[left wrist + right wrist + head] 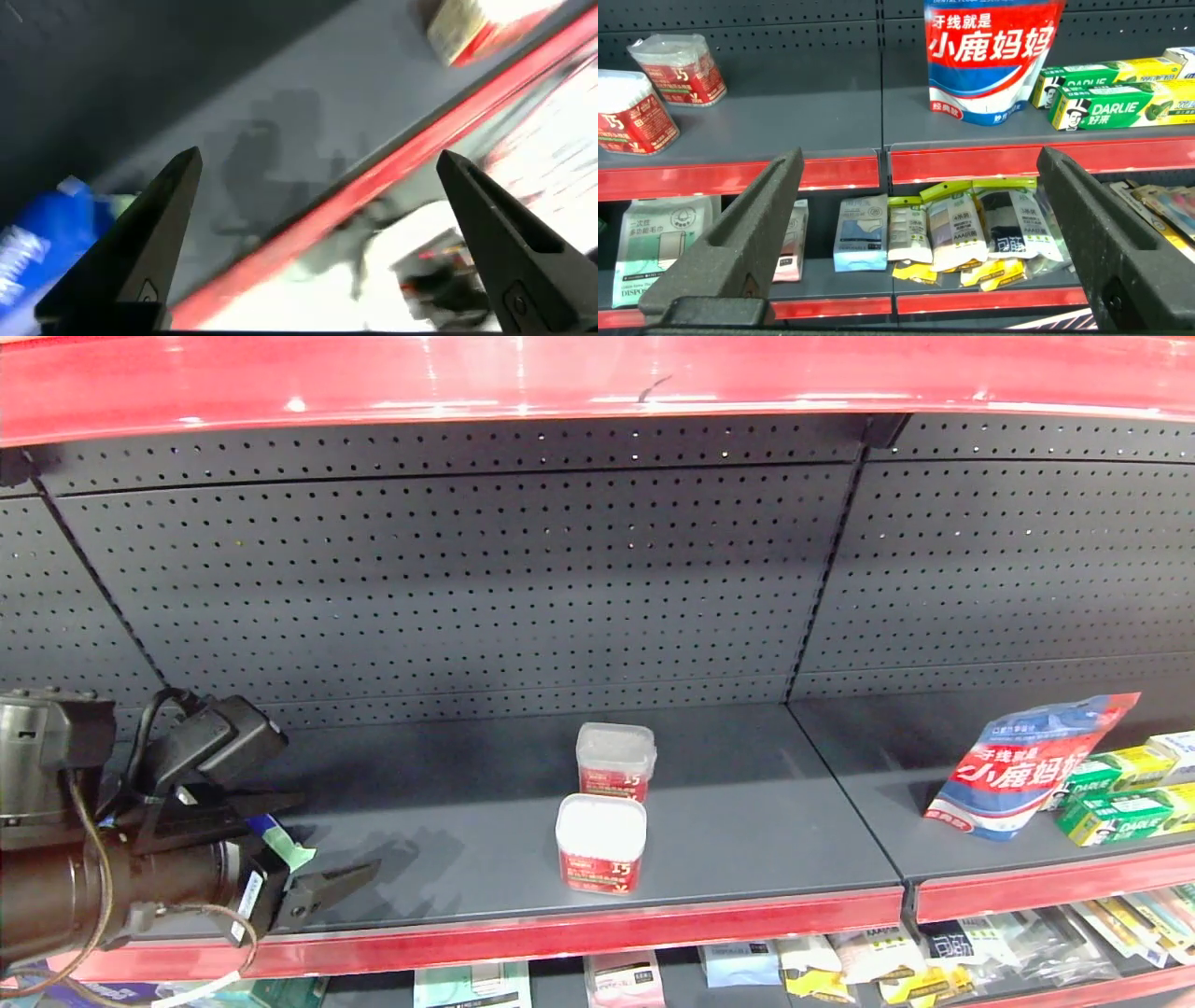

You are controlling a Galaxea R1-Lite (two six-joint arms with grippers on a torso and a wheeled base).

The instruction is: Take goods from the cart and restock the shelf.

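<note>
Matt dark painted metal is noted on the shelf board (448, 821) and perforated back panel (467, 579). The red edge strip (560, 929) is seen as glossy. The swab tubs (601, 842) are taken as clear plastic with frosted lids, the blue pouch (1027, 765) as shiny plastic film, the toothpaste boxes (1116, 814) as glossy card. Matt, grainy black fingers are seen on the right gripper (920, 154).

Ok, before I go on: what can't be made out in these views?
- Left wrist view: blurred. The blue item beside the left gripper can't be identified, and the whitish tub is cut by the frame edge.
- Head view: the lower-shelf packets are hidden by the red shelf lip and the bottom edge. The toothpaste boxes run off the right edge.
- Right wrist view: the right gripper has a finger covering part of a packet.
</note>
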